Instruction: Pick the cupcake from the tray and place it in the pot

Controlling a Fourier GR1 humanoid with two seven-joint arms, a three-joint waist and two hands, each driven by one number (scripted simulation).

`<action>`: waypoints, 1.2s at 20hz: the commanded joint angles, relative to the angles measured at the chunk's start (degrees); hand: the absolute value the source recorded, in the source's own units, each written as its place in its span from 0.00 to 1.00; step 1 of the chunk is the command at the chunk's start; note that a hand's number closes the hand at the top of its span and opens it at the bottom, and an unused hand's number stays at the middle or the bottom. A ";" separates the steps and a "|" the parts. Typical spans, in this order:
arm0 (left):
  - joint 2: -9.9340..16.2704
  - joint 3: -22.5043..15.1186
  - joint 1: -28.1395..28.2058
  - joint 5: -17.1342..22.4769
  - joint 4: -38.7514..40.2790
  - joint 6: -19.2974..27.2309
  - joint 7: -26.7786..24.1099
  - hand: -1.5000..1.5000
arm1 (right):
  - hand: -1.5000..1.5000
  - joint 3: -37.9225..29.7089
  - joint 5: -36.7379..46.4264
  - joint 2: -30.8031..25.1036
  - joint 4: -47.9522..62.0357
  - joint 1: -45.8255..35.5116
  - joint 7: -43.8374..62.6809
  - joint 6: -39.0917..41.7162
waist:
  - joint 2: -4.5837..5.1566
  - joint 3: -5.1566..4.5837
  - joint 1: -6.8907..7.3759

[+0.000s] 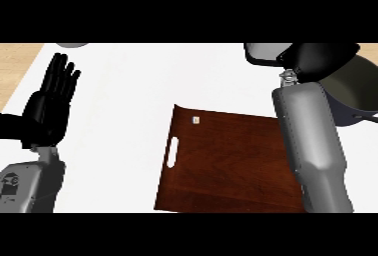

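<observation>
The right hand [319, 59] hangs over the pot [354, 90], curled downward; no cupcake shows, so I cannot tell what its fingers hold. The tray [229, 160] lies bare, and the left hand [52, 105] rests open at left.

The tray [236, 165] lies on the counter [133, 90]. Behind it and to its right stands the pot [354, 92], with the right hand [321, 57] over the pot's rim. Well left of the tray rests the left hand [50, 102].
</observation>
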 commanded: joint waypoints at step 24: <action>-0.53 0.06 2.10 -0.93 -4.90 -0.48 3.38 0.50 | 1.00 -12.46 -22.41 -12.89 -5.31 26.91 -13.92 -12.47 | -0.08 0.12 -0.59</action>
